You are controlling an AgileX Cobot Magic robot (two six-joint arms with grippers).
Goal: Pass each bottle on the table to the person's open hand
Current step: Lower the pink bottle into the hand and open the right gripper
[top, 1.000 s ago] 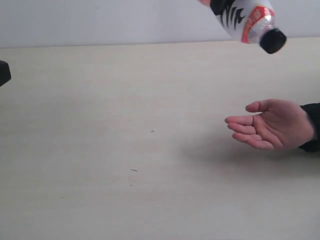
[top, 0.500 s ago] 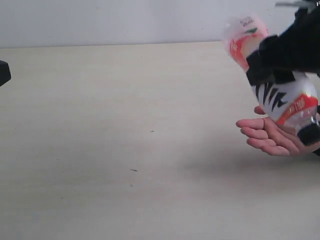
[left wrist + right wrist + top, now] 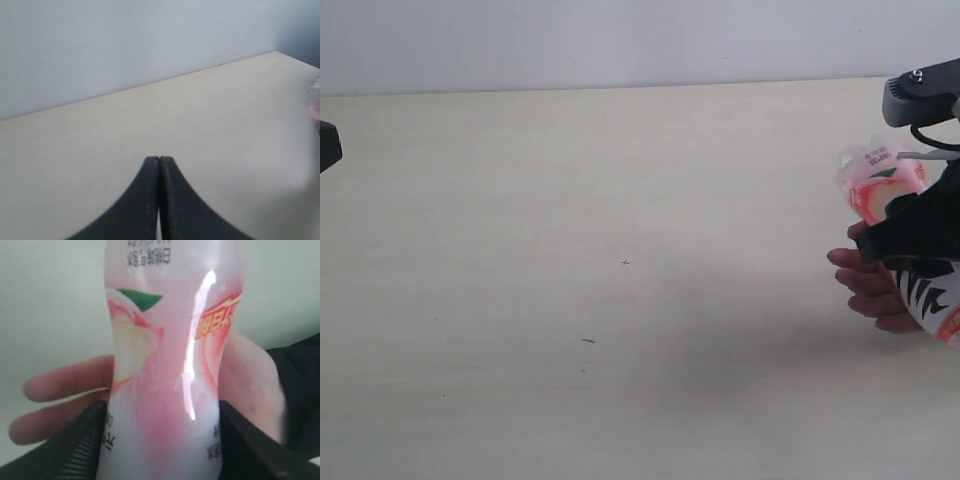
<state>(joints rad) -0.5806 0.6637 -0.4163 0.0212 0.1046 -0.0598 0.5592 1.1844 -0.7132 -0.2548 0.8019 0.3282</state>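
Observation:
My right gripper (image 3: 161, 430) is shut on a pinkish-red bottle (image 3: 170, 360) with a peach picture on its label. In the exterior view the bottle (image 3: 878, 182) hangs tilted at the far right, just over the person's open hand (image 3: 868, 290). The hand (image 3: 65, 390) lies palm up right behind the bottle, with a dark sleeve cuff (image 3: 300, 390). Whether bottle and palm touch I cannot tell. The bottle's cap is out of view. My left gripper (image 3: 159, 159) is shut and empty above the pale table (image 3: 225, 115).
The beige table (image 3: 620, 300) shows only a few tiny dark specks (image 3: 587, 341). A dark piece of the left arm (image 3: 328, 145) pokes in at the left edge. A pale wall runs behind the table's far edge.
My right gripper has carried the bottle down from high above the table and to the right, onto the person's hand. The hand has shifted a little right. The left gripper has not moved.

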